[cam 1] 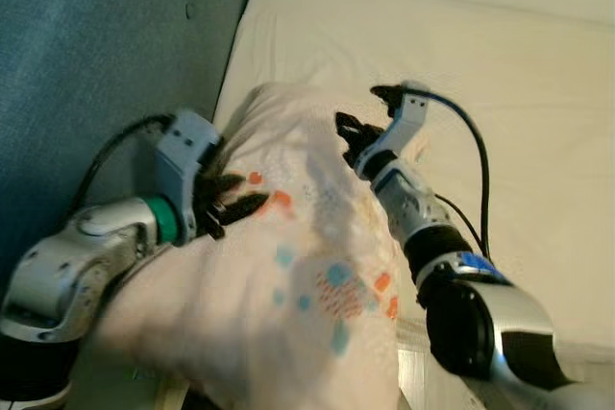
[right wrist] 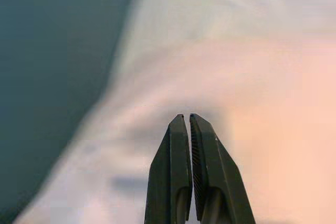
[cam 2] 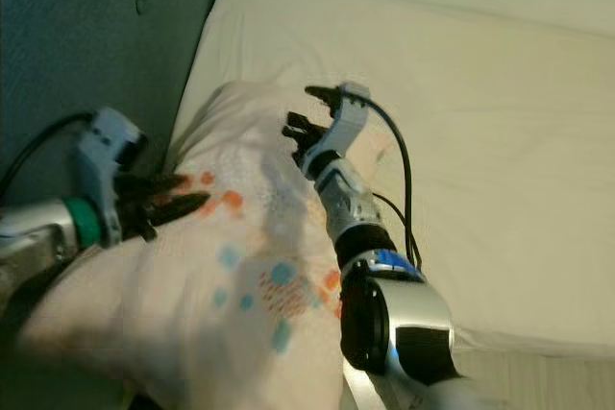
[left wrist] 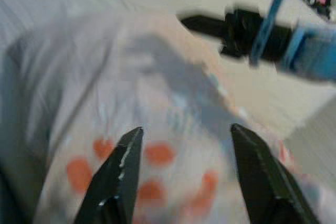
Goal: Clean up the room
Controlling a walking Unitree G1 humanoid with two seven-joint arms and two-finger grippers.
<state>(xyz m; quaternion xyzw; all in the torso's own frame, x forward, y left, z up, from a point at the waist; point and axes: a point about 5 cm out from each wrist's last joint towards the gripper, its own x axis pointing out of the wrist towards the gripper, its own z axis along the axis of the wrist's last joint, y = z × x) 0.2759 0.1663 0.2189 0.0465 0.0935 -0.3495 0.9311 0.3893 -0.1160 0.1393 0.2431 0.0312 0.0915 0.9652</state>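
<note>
At frame centre, the left gripper (cam 1: 235,201) spreads its 2 fingers against the spotted pillow (cam 1: 288,276) while the right gripper (right wrist: 189,124), pinched closed, holds nothing above it, cream mattress (cam 1: 519,84) behind, blue wall (cam 1: 96,45) upper left.

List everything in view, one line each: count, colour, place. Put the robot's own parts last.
pillow: one, pale pink-white with orange and blue spots, between the two grippers, its far end well up the left side of the mattress.
mattress: one, cream, across the upper right, running up to the wall on its left.
wall: one, dull blue-green, left side of the head views.
cables: two, black, one looping from each gripper back along its arm.
left gripper: one, black fingers open, against the spotted left side of the pillow.
right gripper: one, black fingers closed together, at the pillow's far top edge.
</note>
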